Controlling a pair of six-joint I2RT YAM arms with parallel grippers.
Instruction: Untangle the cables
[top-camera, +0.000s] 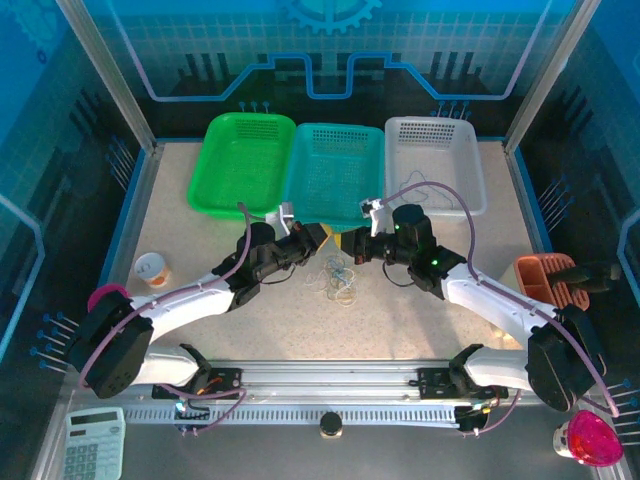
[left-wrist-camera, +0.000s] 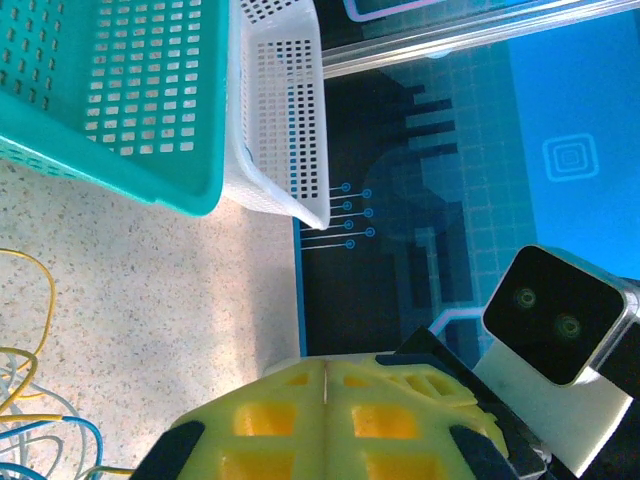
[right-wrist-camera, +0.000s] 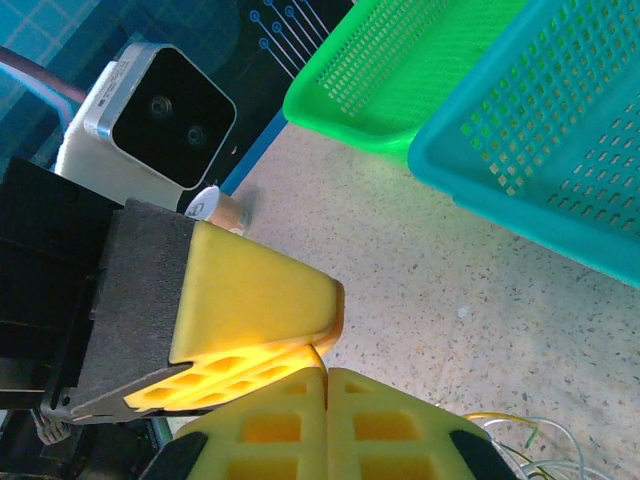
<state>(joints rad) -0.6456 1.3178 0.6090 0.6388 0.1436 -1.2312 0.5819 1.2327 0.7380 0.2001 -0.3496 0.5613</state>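
Note:
The cables (top-camera: 338, 280) lie in a loose tangle of thin yellow, whitish and blue loops on the speckled table, just in front of both grippers. My left gripper (top-camera: 333, 240) and right gripper (top-camera: 352, 244) meet tip to tip above the table, behind the tangle. The left wrist view has the left gripper (left-wrist-camera: 327, 368) shut, a thin pale line in its seam. Yellow and blue cable loops (left-wrist-camera: 45, 290) lie at the left edge there. The right gripper (right-wrist-camera: 325, 372) is shut too, with the left gripper's fingers (right-wrist-camera: 250, 290) touching its tips. Whether either pinches a cable I cannot tell.
A green basket (top-camera: 245, 160), a teal basket (top-camera: 335, 165) and a white basket (top-camera: 435, 160) stand in a row at the back. A small cup (top-camera: 152, 268) is at the left, an orange holder (top-camera: 545, 278) at the right, and a calculator (top-camera: 95, 440) at the near left.

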